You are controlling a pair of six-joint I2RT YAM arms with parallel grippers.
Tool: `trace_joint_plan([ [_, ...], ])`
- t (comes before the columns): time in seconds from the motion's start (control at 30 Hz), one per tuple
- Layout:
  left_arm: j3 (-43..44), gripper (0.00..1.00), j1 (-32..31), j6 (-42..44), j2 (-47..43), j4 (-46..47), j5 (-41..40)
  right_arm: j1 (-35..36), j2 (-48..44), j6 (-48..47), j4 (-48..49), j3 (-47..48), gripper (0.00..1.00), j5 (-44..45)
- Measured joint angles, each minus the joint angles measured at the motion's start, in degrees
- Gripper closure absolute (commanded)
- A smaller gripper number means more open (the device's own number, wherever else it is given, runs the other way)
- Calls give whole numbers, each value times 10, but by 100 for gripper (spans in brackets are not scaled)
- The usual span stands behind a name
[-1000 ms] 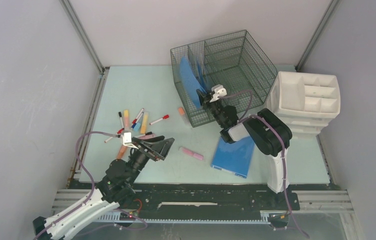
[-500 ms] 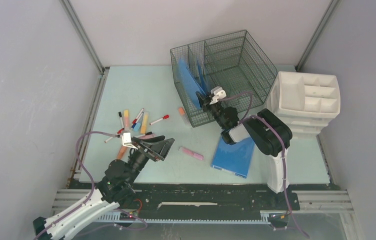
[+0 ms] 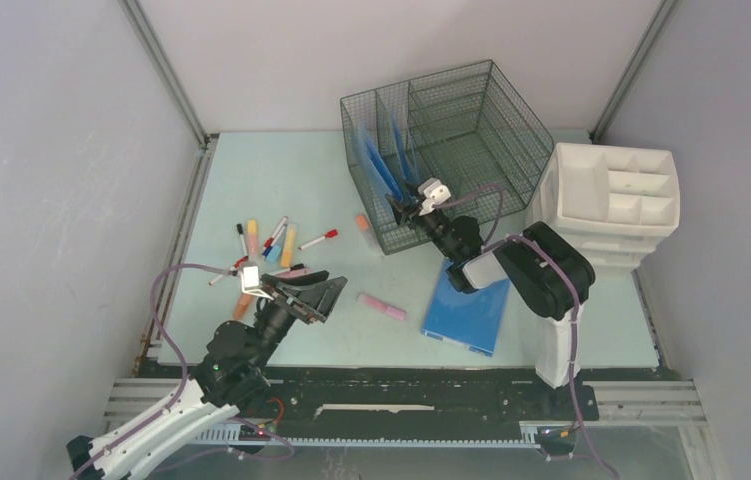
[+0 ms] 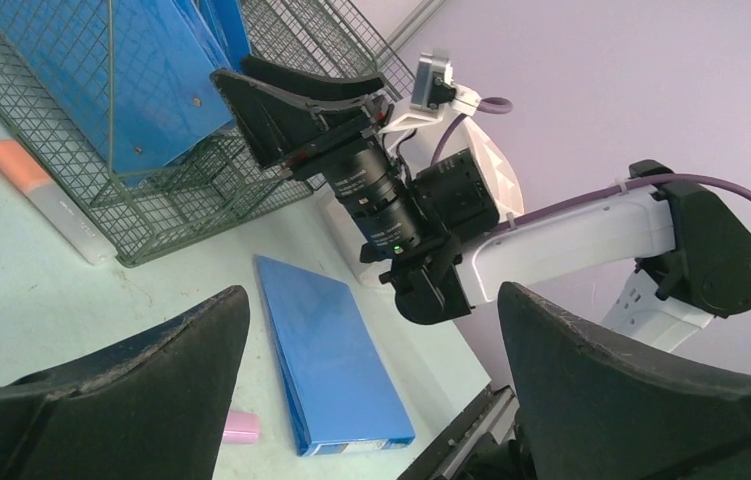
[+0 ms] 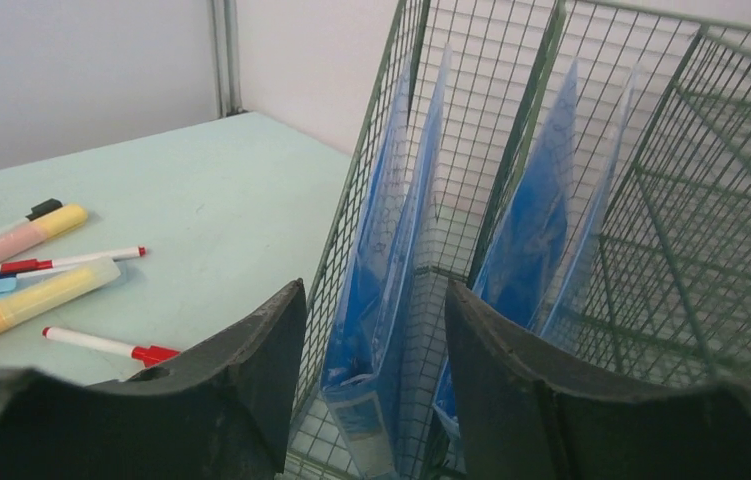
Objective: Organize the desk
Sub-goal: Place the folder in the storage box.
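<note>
From above, the pale mint-green, smooth rectangular surface (image 3: pixel 281 180) lies flat between grey walls (image 3: pixel 51 150), metal-framed, with a black rail (image 3: pixel 401 385) along its near edge. A dark green wire-mesh file basket (image 3: pixel 526 120) stands at its far side. My right hand (image 3: pixel 403 210) is at the basket's front-left corner.

On the left wrist view, my left hand (image 4: pixel 373 295) is spread as wide as it goes and empty.

On the right wrist view, my right hand (image 5: pixel 373 290) is partly open and grips nothing. It faces blue folders (image 5: pixel 376 250) standing upright inside the basket. The surface looks matt and even left of the basket.
</note>
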Motion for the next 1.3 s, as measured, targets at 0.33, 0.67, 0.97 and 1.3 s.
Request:
trace_joint_plan([
  [0.33,0,0,0,2,-23,-5,2,12,-195,-58,-167,-13,25,-55],
  [0.67,-3,0,0,1,-61,-30,25,-4,-221,-62,-663,252,21,-145],
  [0.97,-8,0,0,1,-86,-73,27,-12,-101,-63,-933,403,28,-125],
  [1.3,-23,0,0,2,-86,-121,27,-12,-24,-65,-1027,485,55,-58],
])
